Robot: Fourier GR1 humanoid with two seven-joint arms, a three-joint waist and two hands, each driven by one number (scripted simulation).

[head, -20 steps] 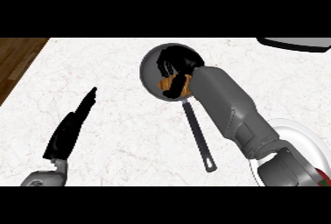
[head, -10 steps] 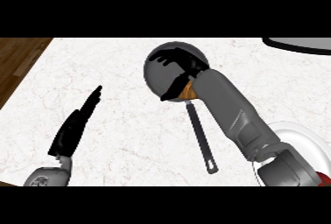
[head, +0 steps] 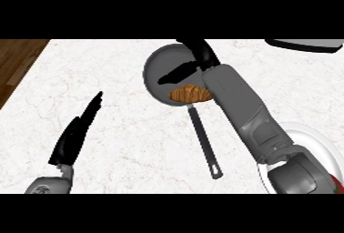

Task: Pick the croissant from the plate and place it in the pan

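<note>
The golden-brown croissant (head: 189,93) lies inside the grey pan (head: 160,63), close to the pan's near rim where the long dark handle (head: 205,142) starts. My right hand (head: 201,53) hovers over the pan just beyond the croissant, open, fingers stretched toward the far rim and thumb spread to the left. Nothing is held in it. The right forearm crosses the pan's right side and hides part of it. The white plate (head: 318,148) shows at the lower right, partly behind my right arm. My left hand (head: 77,134) rests open at the lower left, fingers straight.
A dark-rimmed white dish (head: 308,44) is cut off by the top right edge. The wooden floor (head: 15,63) shows beyond the counter's left edge. The pan handle points toward me across the white marble counter (head: 134,141).
My right hand has let go of the croissant and uncurled, sliding toward the pan's far rim. The croissant now lies uncovered in the pan. The left hand has barely moved.
</note>
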